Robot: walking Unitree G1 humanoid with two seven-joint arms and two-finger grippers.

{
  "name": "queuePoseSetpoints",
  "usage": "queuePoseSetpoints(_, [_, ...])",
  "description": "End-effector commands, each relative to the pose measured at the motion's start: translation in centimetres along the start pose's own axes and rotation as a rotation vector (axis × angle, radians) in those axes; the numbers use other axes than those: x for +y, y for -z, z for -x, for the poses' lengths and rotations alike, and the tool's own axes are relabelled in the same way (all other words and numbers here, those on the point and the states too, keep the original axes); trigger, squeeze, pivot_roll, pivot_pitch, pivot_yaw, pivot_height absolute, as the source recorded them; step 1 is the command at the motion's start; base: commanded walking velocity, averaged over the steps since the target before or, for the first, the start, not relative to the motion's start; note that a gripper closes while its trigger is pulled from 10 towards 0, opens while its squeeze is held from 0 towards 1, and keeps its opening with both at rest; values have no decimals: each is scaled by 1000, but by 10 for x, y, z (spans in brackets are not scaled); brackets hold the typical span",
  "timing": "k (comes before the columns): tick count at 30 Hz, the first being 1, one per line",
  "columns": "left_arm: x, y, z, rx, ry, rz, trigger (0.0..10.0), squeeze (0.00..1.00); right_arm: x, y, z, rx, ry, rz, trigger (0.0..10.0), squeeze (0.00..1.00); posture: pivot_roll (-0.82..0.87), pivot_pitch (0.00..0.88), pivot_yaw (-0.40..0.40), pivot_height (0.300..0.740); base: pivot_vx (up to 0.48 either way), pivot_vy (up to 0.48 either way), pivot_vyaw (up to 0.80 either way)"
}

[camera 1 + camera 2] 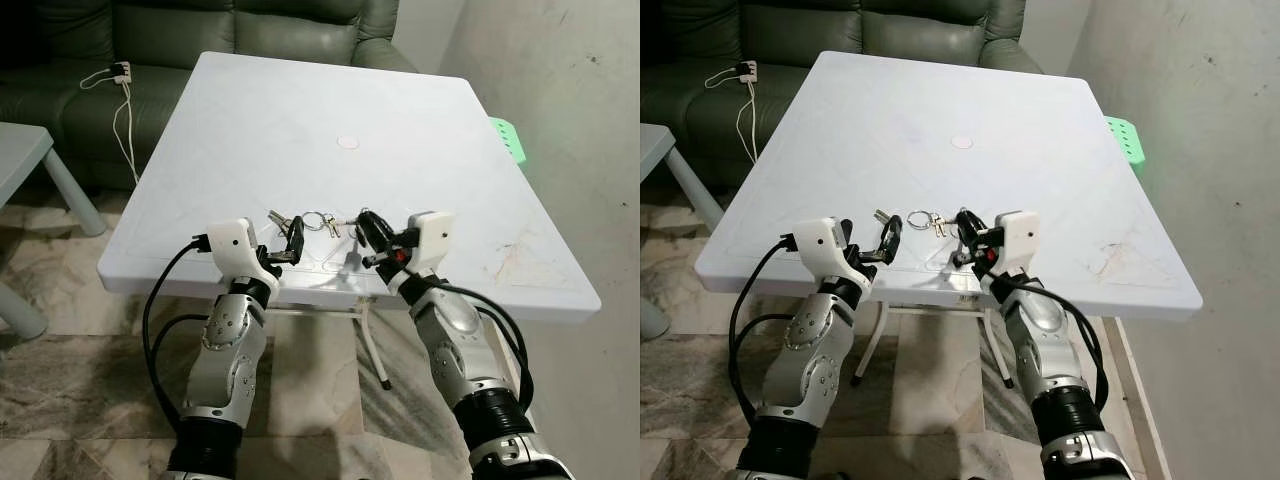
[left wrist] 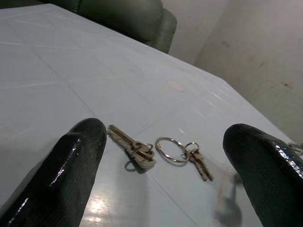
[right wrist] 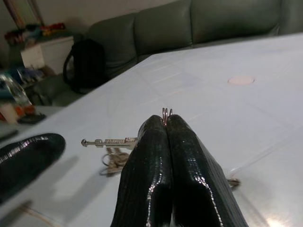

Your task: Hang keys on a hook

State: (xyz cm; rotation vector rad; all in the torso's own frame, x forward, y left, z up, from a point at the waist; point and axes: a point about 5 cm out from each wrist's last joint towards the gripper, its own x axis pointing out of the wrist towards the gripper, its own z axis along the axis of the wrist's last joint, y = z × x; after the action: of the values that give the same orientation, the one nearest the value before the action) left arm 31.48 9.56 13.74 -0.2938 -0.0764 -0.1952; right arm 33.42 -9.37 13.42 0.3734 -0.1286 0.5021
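Keys (image 2: 161,151) lie on the white counter (image 1: 300,120), between the two grippers; no hook visible, so hanging is not begun. Pickup just starting, judged from the grasp. Right gripper (image 3: 166,124) clenched, fingers pressed together on the key ring, whose wire pokes out at the tips. Left gripper (image 1: 294,240) spread wide, holding nothing, keys just ahead of its fingers (image 2: 75,165).

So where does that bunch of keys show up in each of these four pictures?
Left eye: keys near the table's front edge, between both pincers.
Right eye: same spot.
Left wrist: between the black fingers.
Right wrist: beside the shut fingers.
Shared landmark: round table mark.
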Motion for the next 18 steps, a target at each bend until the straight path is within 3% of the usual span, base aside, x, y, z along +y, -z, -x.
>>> queuePoseSetpoints(1, [-6,1,-1,1,13,10,10000,0,0,-7,1,5,-53,162,10000,0,40,125,-163,740,0,0,0])
queuePoseSetpoints(2, [-6,1,-1,0,13,12,10000,0,2,-5,2,18,-77,219,10000,0,40,125,-163,740,0,0,0])
queuePoseSetpoints(3, [-6,1,-1,0,13,12,10000,0,2,-5,2,18,-77,219,10000,0,40,125,-163,740,0,0,0])
queuePoseSetpoints(4, [-8,1,-2,0,14,13,10000,0,2,-8,0,-5,-33,-33,10000,0,39,126,-165,740,0,0,0])
queuePoseSetpoints(6, [-9,1,-2,-2,17,19,10000,0,2,-13,-1,-40,-18,-224,10000,0,39,126,-165,740,0,0,0])
queuePoseSetpoints(7, [-10,1,-2,-3,18,19,10000,0,3,-15,-1,-12,-55,-78,10000,0,39,126,-165,740,0,0,0])
queuePoseSetpoints(9, [-10,1,-2,-5,18,24,10000,0,10,-7,2,53,-139,106,10000,0,37,125,-165,740,0,0,0])
queuePoseSetpoints(10, [-10,1,-2,-7,18,27,10000,0,13,-3,4,87,-180,185,10000,0,37,125,-165,740,0,0,0])
queuePoseSetpoints(12, [-10,1,-2,-7,18,27,10000,0,13,-2,4,91,-185,195,10000,0,37,125,-165,740,0,0,0])
queuePoseSetpoints(13, [-11,1,-3,-7,20,29,10000,0,13,10,10,143,-225,363,10000,0,37,126,-167,740,0,0,0])
queuePoseSetpoints(14, [-12,1,-3,-7,21,30,10000,0,13,13,12,158,-241,410,10000,0,37,126,-167,740,0,0,0])
queuePoseSetpoints(15, [-12,1,-3,-7,21,30,10000,0,13,13,12,158,-241,410,10000,0,37,126,-167,740,0,0,0])
queuePoseSetpoints(17, [-13,1,-3,-7,22,27,10000,0,19,17,16,170,-256,291,10000,0,39,126,-169,740,0,0,0])
queuePoseSetpoints(18, [-13,1,-3,-7,22,27,10000,0,19,17,16,170,-256,291,10000,0,39,126,-169,740,0,0,0])
